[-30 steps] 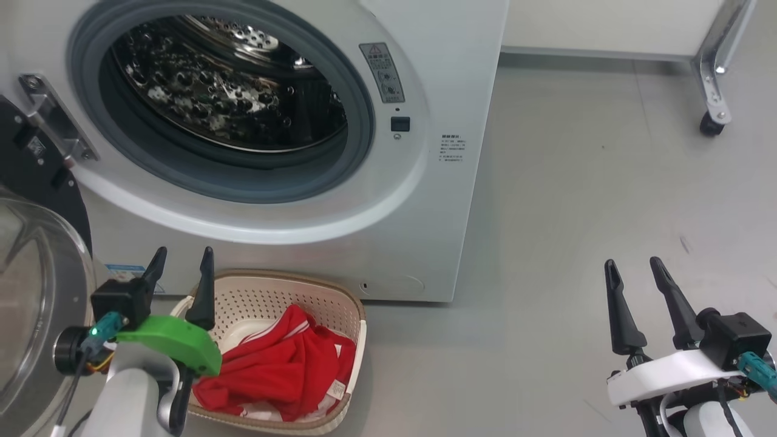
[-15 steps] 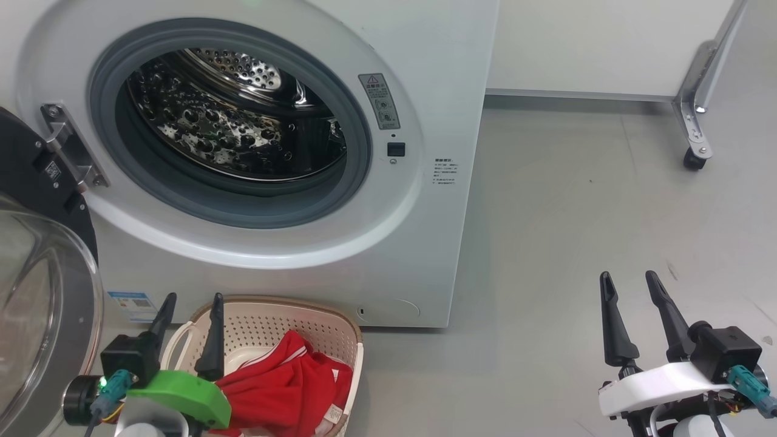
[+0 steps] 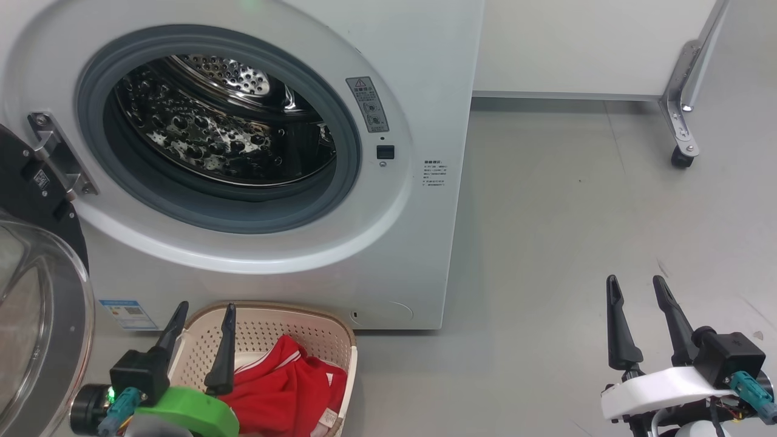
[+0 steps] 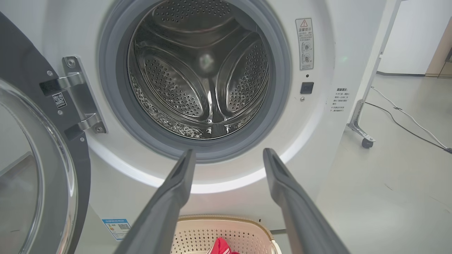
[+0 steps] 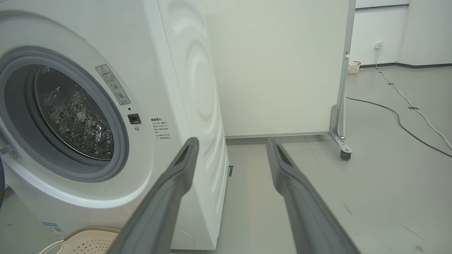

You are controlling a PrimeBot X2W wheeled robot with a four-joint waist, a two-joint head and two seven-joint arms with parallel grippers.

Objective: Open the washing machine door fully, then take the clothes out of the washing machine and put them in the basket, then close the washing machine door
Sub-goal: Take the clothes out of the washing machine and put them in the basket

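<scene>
Door, large, round, glossy black ring around clear glass, hangs open at nine o'clock of the white front-loading washing machine; I judge it stiff and slippery, so my left gripper, spread and empty like the right gripper, should push its free rim.

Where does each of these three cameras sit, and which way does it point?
Head view: on the head, looking forward and down at the washing machine and the basket; left end effector and right end effector show at the bottom.
Left wrist view: on the left wrist, looking along its fingers into the drum.
Right wrist view: on the right wrist, looking along its fingers past the machine's corner at a white panel.
Shared: all three catch the drum.
</scene>
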